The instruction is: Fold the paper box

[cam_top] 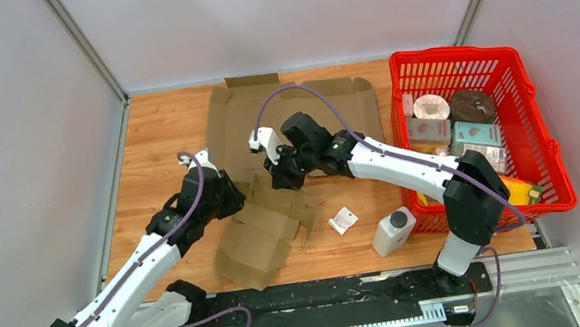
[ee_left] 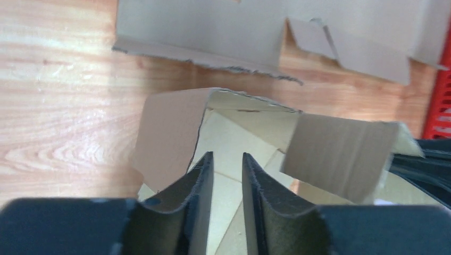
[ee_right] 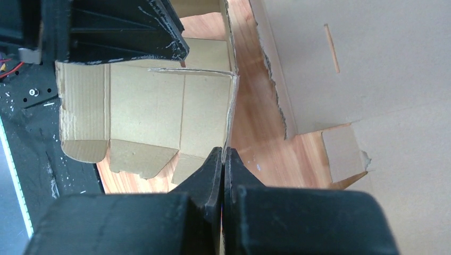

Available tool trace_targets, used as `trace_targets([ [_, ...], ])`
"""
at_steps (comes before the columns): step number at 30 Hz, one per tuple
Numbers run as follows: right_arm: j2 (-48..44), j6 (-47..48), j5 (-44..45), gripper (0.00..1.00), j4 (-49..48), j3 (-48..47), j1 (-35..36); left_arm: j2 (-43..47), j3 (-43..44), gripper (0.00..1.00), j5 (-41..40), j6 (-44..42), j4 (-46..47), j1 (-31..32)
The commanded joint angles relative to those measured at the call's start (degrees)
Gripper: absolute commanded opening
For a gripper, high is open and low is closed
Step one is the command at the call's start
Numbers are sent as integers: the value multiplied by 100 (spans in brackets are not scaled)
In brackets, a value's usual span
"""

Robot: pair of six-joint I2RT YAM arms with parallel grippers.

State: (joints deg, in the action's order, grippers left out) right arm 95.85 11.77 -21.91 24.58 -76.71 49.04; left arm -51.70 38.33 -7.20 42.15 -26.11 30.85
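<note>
The small brown paper box lies partly unfolded on the wooden table, with its flaps standing up. My right gripper is shut on the top edge of one upright box wall; in the right wrist view the thin wall runs down between the closed jaws of the gripper. My left gripper hovers over the box's left side. In the left wrist view the gripper has its jaws a narrow gap apart with nothing between them, above the box floor and beside a raised flap.
A large flat torn cardboard sheet lies behind the box. A red basket with several packets stands at the right. A white bottle and a small white packet lie right of the box. A black rail runs along the near edge.
</note>
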Motion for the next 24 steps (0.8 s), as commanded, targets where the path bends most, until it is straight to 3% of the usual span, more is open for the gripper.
trace_targets([
  [1, -365, -166, -120, 0, -375, 235, -17, -645, 428, 30, 113, -171, -518, 35],
  [5, -427, -122, -234, 0, -375, 244, -52, -1140, 676, 18, -350, -155, -843, 35],
  [9, -436, -52, -366, 0, -375, 262, -96, -1184, 536, 18, -914, -93, -624, 35],
  [15, -331, -61, -498, 0, -419, 244, -184, -1738, 703, 13, -1309, 293, -1045, 35],
  [24, -216, -114, -630, 0, -507, 261, -193, -2301, 458, 16, -924, 294, -143, 35],
])
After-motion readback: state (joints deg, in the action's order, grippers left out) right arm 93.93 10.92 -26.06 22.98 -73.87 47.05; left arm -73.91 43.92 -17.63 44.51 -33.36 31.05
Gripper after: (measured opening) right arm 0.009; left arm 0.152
